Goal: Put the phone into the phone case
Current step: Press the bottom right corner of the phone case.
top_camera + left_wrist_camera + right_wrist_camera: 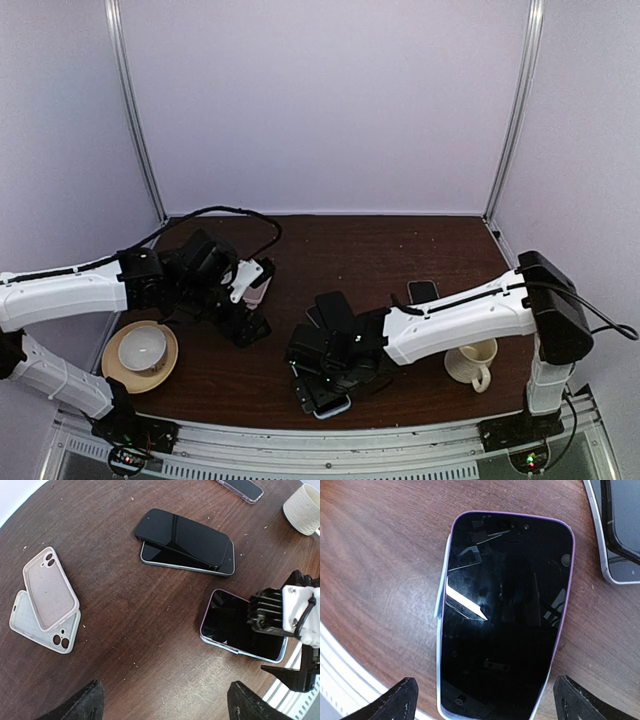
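Note:
A black-screened phone with a purple rim (505, 615) lies flat near the table's front edge, and a pale blue case edge (440, 630) shows along its left side. It also shows in the left wrist view (235, 627) and the top view (332, 404). My right gripper (485, 705) is open just above it, one finger on each side of its near end, touching nothing. Two empty cases lie overlapped, a beige one (50, 587) on a pale one (57, 632). My left gripper (167, 707) is open and empty over bare wood between the cases and the phone.
Two dark phones (185, 540) lie stacked at mid-table. Another cased phone (242, 487) lies further back. A cream mug (472, 362) stands at the right, under the right arm. A cup on a saucer (142, 350) stands at the left front.

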You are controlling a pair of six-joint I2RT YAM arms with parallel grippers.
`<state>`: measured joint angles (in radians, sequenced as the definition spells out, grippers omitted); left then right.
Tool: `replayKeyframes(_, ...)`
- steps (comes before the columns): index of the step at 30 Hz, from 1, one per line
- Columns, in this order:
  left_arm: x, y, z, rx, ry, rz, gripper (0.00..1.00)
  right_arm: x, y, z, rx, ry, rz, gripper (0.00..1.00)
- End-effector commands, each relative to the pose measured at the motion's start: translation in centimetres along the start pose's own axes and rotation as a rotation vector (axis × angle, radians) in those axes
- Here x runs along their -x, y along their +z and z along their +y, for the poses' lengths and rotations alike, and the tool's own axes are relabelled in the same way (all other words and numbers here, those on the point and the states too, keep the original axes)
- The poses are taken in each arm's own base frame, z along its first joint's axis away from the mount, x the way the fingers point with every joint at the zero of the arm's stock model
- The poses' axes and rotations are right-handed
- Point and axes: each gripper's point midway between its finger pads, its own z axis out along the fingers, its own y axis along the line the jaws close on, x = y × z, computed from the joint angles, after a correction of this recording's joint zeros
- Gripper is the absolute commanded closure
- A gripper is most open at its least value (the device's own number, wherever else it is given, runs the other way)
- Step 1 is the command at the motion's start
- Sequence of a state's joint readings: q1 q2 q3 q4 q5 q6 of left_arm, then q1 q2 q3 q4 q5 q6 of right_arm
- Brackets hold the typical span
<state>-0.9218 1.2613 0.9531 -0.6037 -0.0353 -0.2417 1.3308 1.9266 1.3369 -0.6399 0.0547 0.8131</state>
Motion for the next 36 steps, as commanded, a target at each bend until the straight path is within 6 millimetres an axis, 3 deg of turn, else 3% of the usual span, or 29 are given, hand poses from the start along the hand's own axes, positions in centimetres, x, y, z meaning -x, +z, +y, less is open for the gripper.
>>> replayKeyframes(1,-0.4,0.5,-0.2,-0.016,0.001,0.014,0.11,0.3,0.7,-0.3,-0.064,-0.031,0.003,0.01)
replayKeyframes(6,-0.7,0.6,0.3,0.008,0.012,0.024,0.11,-0.3,1.7,0.2,-0.064,-0.044,0.024,0.01)
replayKeyframes(12,-0.7,0.7,0.2,0.005,0.016,0.026,0.11,-1.4,2.8,-1.6,-0.167,-0.041,0.053,0.01)
replayKeyframes(22,-0.6,0.7,0.3,0.008,0.020,0.026,0.11,-1.8,2.8,-2.1,-0.220,-0.069,0.054,0.18)
replayKeyframes(32,-0.5,0.7,0.3,0.010,0.025,0.025,0.11,-0.5,1.7,-1.7,-0.207,-0.081,-0.009,0.46)
replayKeyframes(36,-0.6,0.7,0.3,0.011,0.025,0.026,0.11,-0.4,1.6,-1.6,-0.188,-0.076,-0.021,0.43)
